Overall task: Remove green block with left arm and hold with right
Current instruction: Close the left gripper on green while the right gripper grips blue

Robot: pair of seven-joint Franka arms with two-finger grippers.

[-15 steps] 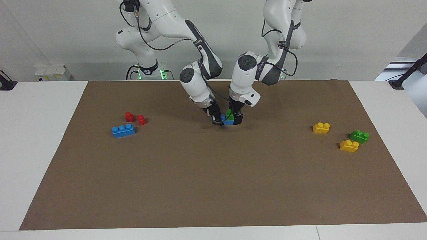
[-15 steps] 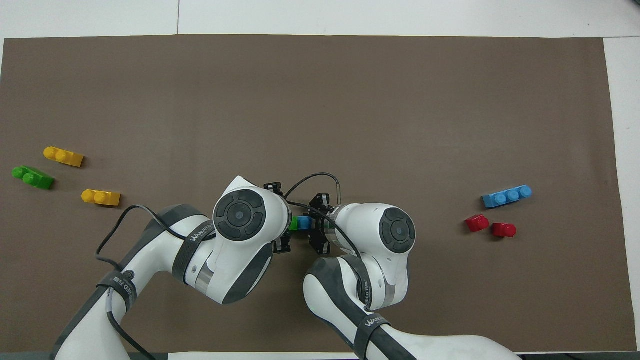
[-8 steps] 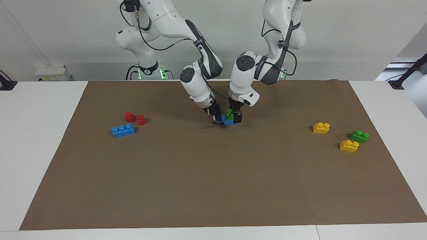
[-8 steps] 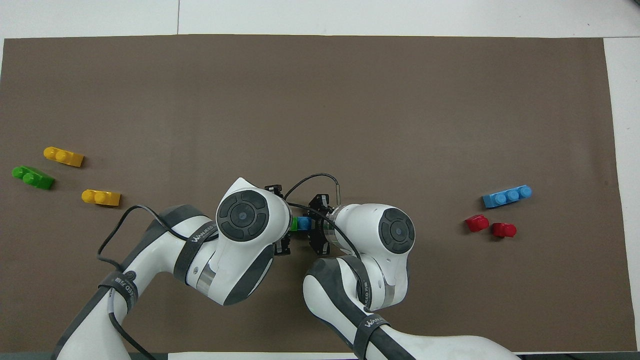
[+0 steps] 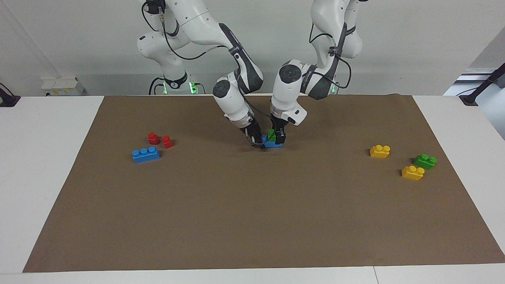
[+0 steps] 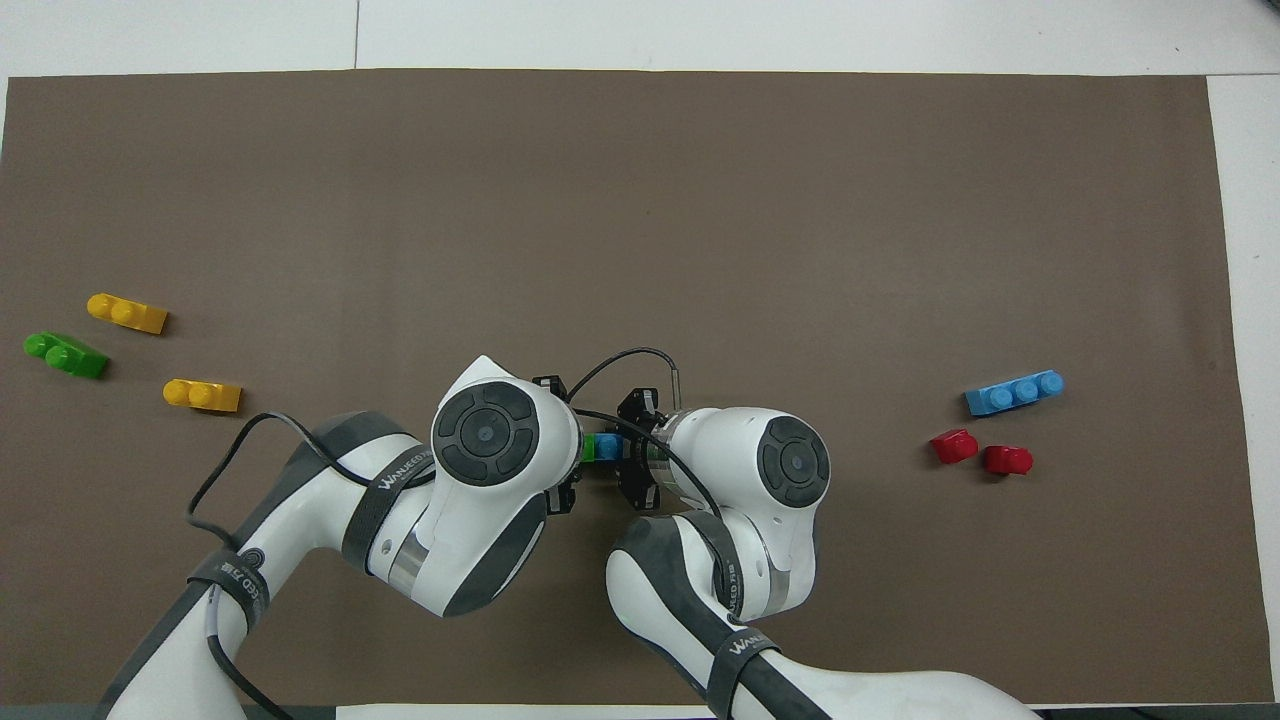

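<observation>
A green block (image 5: 271, 135) sits stacked on a short blue brick (image 5: 270, 144) in the middle of the brown mat, close to the robots. My left gripper (image 5: 277, 137) comes down from above and is closing on the green block (image 6: 588, 446). From the right arm's end, my right gripper (image 5: 257, 142) is shut on the end of the blue brick (image 6: 607, 446). In the overhead view both wrists hide most of the fingers. Another green block (image 5: 425, 161) lies loose at the left arm's end of the mat.
Two yellow bricks (image 5: 380, 151) (image 5: 412, 172) lie beside the loose green block. At the right arm's end are a long blue brick (image 5: 146, 154) and two small red pieces (image 5: 153, 138) (image 5: 167, 141). The brown mat (image 5: 252, 221) covers the table.
My left gripper's fingers have drawn in from wide open but are not yet shut on the green block, and its wrist has shifted slightly. The right gripper and the loose bricks have not moved.
</observation>
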